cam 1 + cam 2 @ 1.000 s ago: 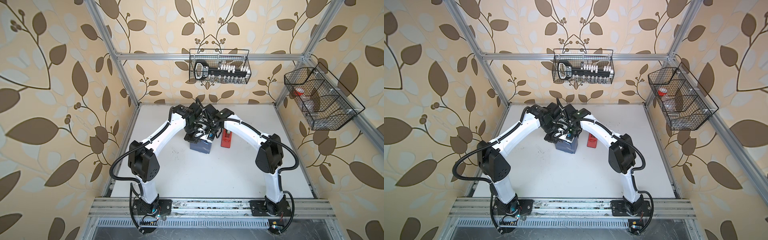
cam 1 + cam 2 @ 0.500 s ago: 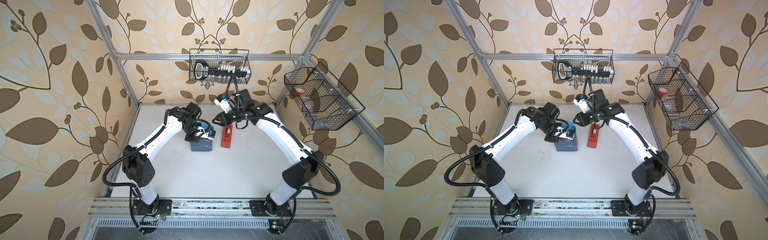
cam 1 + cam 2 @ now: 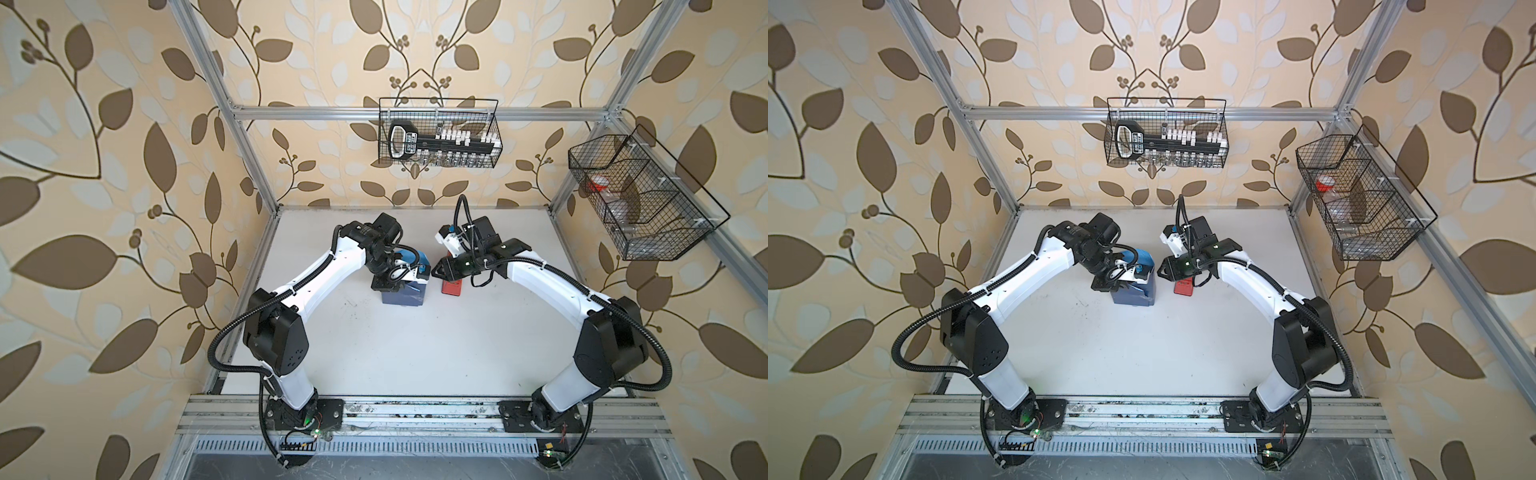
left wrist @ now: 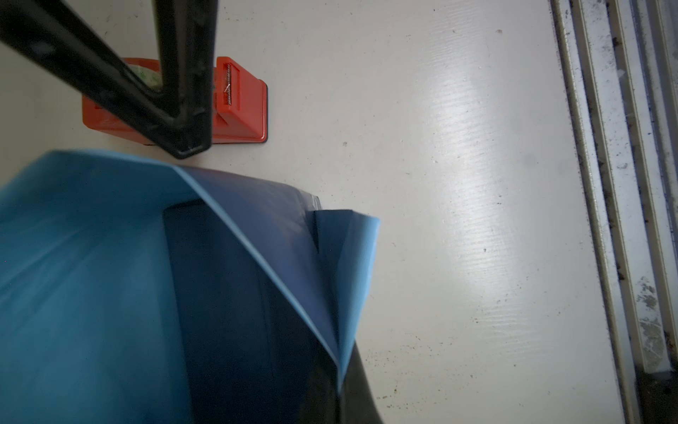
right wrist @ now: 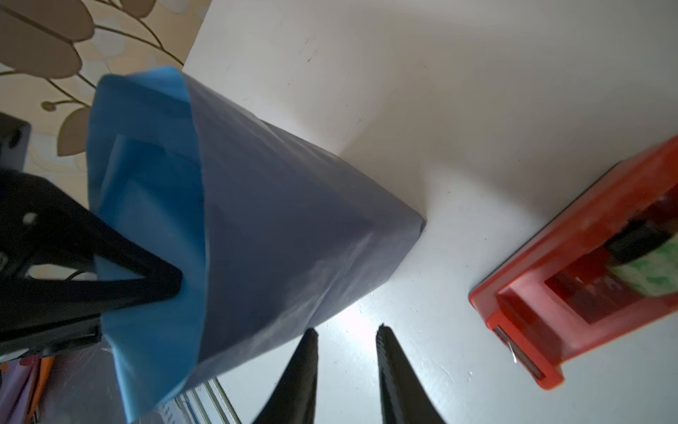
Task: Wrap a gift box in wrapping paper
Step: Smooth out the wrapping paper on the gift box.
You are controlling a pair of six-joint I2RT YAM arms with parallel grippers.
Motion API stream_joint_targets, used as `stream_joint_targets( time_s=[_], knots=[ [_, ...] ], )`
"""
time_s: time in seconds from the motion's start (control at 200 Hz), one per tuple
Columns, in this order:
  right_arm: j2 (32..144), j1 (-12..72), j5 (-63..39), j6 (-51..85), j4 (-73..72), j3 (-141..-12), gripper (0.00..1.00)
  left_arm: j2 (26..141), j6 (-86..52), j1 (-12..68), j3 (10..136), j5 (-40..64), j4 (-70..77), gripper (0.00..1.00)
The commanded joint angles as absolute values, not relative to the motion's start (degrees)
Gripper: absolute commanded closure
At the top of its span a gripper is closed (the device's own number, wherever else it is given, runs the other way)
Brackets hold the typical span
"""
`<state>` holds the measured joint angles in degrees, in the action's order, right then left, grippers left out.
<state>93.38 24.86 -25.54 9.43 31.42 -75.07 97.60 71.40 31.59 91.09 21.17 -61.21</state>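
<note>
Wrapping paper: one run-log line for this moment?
phase: wrapping | left tool: shut on wrapping paper flap | right tool: open, empty, between gift box and tape dispenser

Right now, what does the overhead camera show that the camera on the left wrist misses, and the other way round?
Only a top view shows both whole arms and the wire baskets on the walls. Only the left wrist view shows the serrated cutter on the red tape dispenser and the navy gift box inside the fold. Both show the wrapping paper, the dispenser, the white table and the left end effector, shut on the paper's raised edge.
</note>
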Motion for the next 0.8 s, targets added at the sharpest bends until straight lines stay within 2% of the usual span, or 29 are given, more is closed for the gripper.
stream_joint_targets(
  time_s=[0.0, 0.38, 0.795],
  knots=[
    [94.03, 25.16, -28.89, 10.71, 25.25, -75.69, 0.71, 95.71, 70.66, 32.36, 92.94, 23.59, -61.78, 1.0],
    [98.1, 26.85, -36.05, 13.49, 21.25, -74.63, 0.76, 97.3, 69.74, 32.42, 96.51, 24.08, -62.92, 1.0],
    [97.76, 25.5, -42.31, 13.65, 19.52, -73.96, 0.75, 95.65, 73.43, 32.52, 93.54, 23.51, -65.25, 0.99]
  ],
)
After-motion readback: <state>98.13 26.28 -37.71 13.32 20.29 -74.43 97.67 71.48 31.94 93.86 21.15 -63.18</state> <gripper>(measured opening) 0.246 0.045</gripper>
